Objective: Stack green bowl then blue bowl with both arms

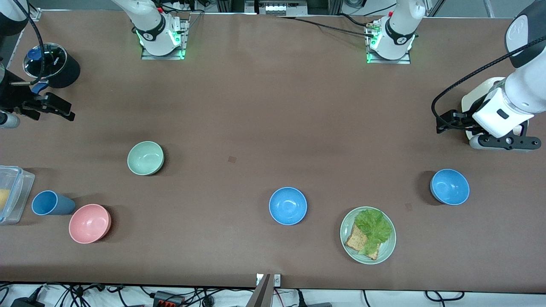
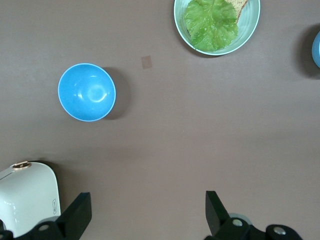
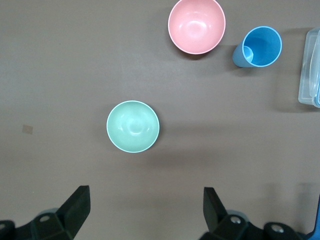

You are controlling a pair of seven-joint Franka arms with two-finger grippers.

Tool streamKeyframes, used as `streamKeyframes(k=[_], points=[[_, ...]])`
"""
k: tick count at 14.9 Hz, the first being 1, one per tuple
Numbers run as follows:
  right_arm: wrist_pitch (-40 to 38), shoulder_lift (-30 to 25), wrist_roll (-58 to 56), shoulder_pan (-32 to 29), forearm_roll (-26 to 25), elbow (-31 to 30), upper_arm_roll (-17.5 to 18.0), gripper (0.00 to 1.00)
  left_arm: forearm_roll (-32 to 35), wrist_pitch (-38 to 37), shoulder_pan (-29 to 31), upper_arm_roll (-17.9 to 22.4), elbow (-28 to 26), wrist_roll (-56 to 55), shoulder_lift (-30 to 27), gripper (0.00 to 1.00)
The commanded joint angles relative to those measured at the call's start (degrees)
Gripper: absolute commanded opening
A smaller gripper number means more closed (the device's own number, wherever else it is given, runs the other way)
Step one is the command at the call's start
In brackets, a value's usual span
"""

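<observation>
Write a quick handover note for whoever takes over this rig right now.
Left tool: open, empty, near its end of the table.
Right tool: open, empty, at its end.
Green bowl: alone toward the right arm's end.
Blue bowls: one mid-table, one toward the left arm's end.
Done: nothing stacked.
Left: grasp the green bowl, then stack a blue bowl with it.

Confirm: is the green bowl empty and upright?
Yes: the green bowl sits upright on the table, its bare inside showing in the right wrist view.
</observation>
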Motion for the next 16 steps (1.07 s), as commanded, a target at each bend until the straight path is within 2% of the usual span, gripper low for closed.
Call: streamKeyframes(k=[1,12,16], points=[[0.6,-1.2,0.9,0.0,-0.9,-1.1,0.2,1.00,0.7,-0.6,0.3,-0.1,-0.4,1.3,-0.5,1.00],[0.6,-0.6,0.9,0.1,-0.9,-1.3,0.2,1.00,0.6,-2.7,0.3,-0.4,-0.4,0.7,-0.4,1.00],[1.7,4.2,1.0,-0.1,-0.9,-1.5,0.2,1.00,0.6,-2.8,0.5,-0.4,-0.6,0.8,-0.5,1.00]])
